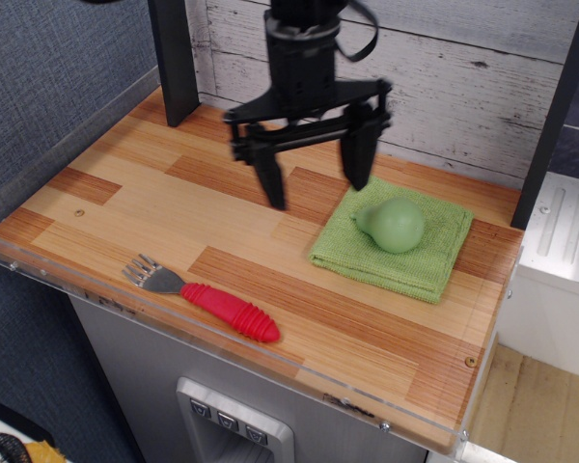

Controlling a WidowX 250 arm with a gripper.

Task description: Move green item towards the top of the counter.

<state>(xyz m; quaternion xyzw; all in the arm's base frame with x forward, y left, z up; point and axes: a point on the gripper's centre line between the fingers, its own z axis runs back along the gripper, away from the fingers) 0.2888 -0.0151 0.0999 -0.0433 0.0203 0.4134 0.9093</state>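
The green item [396, 224], a pale-green pear-shaped toy, lies on a folded green cloth [394, 237] at the right side of the wooden counter [154, 207], its neck pointing left. My gripper [317, 183] is open and empty, fingers pointing down, above the counter just left of the toy. The right finger [360, 154] hangs over the cloth's left corner. The left finger [271, 176] is over bare wood.
A fork with a red ribbed handle [207, 300] lies near the front edge at the left. A dark post [174, 60] stands at the back left and another [556, 111] at the right. A whitewashed plank wall [454, 68] runs behind the counter.
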